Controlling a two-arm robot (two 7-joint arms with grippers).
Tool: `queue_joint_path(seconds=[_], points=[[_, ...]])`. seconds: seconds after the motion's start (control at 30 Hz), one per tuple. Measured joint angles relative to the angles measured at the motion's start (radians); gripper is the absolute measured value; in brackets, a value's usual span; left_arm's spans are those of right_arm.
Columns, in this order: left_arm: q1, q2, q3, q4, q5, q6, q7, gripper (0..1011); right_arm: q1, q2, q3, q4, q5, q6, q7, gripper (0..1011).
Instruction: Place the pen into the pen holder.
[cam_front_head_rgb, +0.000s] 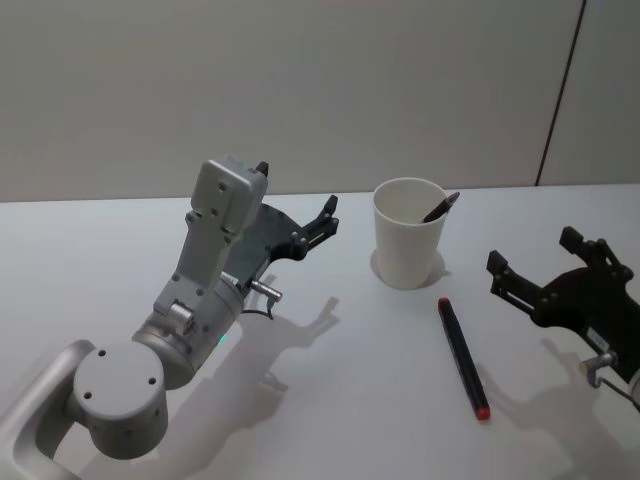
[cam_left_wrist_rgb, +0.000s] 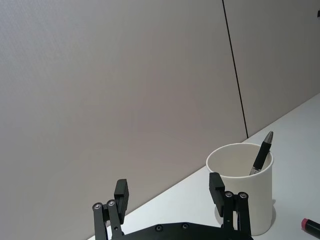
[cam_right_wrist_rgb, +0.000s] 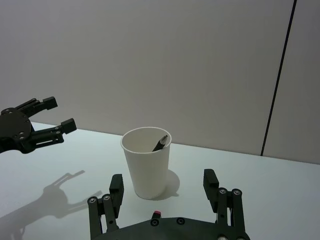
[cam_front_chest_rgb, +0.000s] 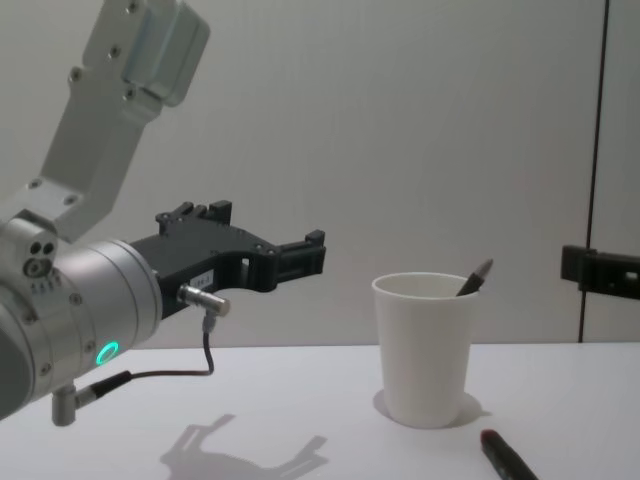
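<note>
Bright and even throughout, lit softly from overhead. Pale grey across the wall (cam_front_head_rgb: 300, 90), a shade lighter on the white table (cam_front_head_rgb: 330, 420). Beneath the left gripper (cam_front_head_rgb: 296, 192), a faint, soft-edged shadow (cam_front_head_rgb: 300, 320) spread over the table; also visible from the chest as a dim patch near the front, and from the right wrist as a grey claw shape. Below the right gripper (cam_front_head_rgb: 533, 250), a similar pale shadow. Round the foot of the paper cup (cam_front_head_rgb: 409, 232), a thin darker rim of shade, and gentle shading inside. Along the pen (cam_front_head_rgb: 463, 357) lying on the table, just a narrow dark line. On the left arm (cam_front_chest_rgb: 90, 290), a small green glow (cam_front_chest_rgb: 105, 352).
</note>
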Motion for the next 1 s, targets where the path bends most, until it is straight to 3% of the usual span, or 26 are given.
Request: queue_joint_path(seconds=[0.43,0.73,1.0], points=[[0.000,0.000,0.000,0.000,0.000,0.000,0.000,1001,0.000,-0.020,0.006,-0.063,0.017,0.165,-0.074,1002],[0.000,0.000,0.000,0.000,0.000,0.000,0.000,1001,0.028,-0.048,0.003,-0.068,0.022,0.297,-0.114,1002],[0.000,0.000,0.000,0.000,0.000,0.000,0.000,1001,0.059,-0.076,-0.014,-0.061,-0.001,0.396,-0.125,1002]])
